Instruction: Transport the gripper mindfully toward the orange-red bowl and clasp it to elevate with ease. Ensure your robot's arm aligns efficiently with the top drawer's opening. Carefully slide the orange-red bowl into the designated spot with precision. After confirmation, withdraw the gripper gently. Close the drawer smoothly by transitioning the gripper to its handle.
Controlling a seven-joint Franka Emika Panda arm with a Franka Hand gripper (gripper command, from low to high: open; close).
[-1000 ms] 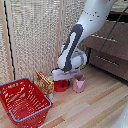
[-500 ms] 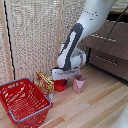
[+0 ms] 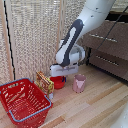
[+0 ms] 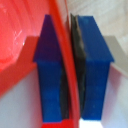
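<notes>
The gripper (image 3: 62, 74) sits low over the wooden floor with the orange-red bowl (image 3: 58, 82) directly beneath and between its fingers, so the relation that matters is already set: the bowl does not lie off to any side of the claw but in it. The wrist view shows this closely, with one dark blue finger (image 4: 49, 75) inside the bowl and the other (image 4: 95, 75) outside, the thin curved rim (image 4: 68, 65) running down the narrow gap between them and both pads pressed against it. The claw is therefore drawn narrow and clamped on the bowl's wall, holding it by one edge, not around its whole body. The bowl appears to rest on the floor or very near it; the pictures do not settle whether it has left the surface. From the claw, the top drawer (image 3: 107, 41) lies well apart, up and toward the exterior view's right, with its silver handle (image 3: 102, 37) on the dark front, and I cannot tell whether it stands open. The robot's arm (image 3: 82, 27) leans down from that same side, so the lift would likely carry the bowl back along the arm's own line. A pink cup (image 3: 79, 83) stands just beside the claw on that side, and a rim grip could let the bowl tilt.
</notes>
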